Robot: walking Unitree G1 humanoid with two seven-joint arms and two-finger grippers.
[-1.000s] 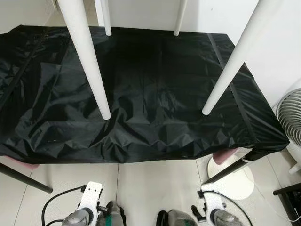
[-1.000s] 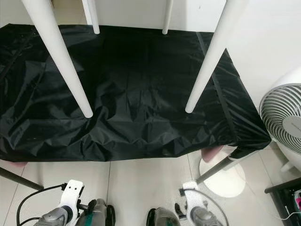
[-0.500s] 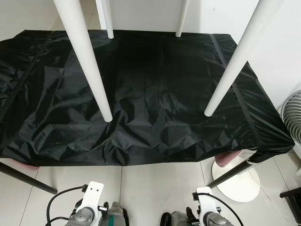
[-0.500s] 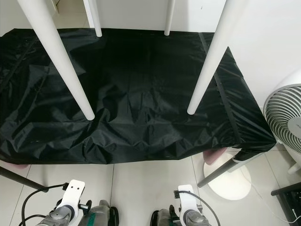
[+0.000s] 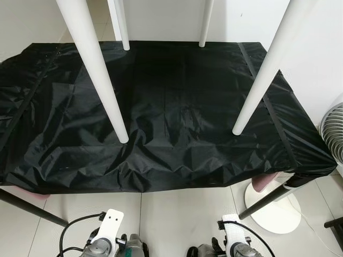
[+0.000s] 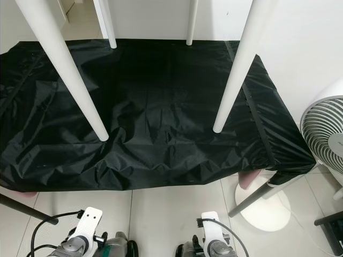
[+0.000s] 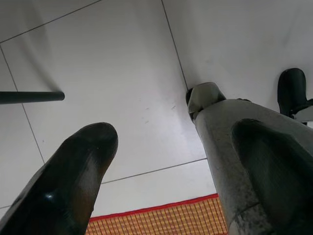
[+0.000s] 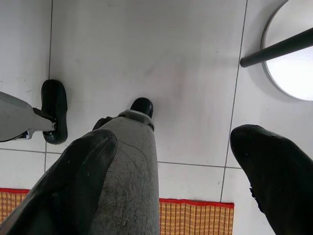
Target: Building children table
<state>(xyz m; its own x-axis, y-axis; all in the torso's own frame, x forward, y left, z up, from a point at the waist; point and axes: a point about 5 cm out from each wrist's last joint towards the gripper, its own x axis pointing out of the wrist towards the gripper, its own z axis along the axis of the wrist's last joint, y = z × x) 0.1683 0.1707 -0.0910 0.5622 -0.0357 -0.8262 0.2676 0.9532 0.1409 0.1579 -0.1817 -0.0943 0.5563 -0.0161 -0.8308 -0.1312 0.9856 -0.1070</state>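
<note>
Since a second ago only the camera has shifted a little; nothing on the cloth moved. Four white legs [image 5: 102,80] stick up from the black cloth [image 5: 177,123] (the children's table seems to stand upright on it). Both arms hang low near the floor [image 7: 122,73], far below the legs. The left gripper [image 7: 161,161] and right gripper [image 8: 171,166] have fingers apart, holding nothing. The near legs lean up and away, one for each arm.

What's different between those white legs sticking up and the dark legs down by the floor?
The white legs are thick, tapered and stand on top of the black sheet, rising out of view. The dark legs are thin, slant out from beneath the sheet and go down toward the tiled floor. Both kinds are round and splay outward.
</note>
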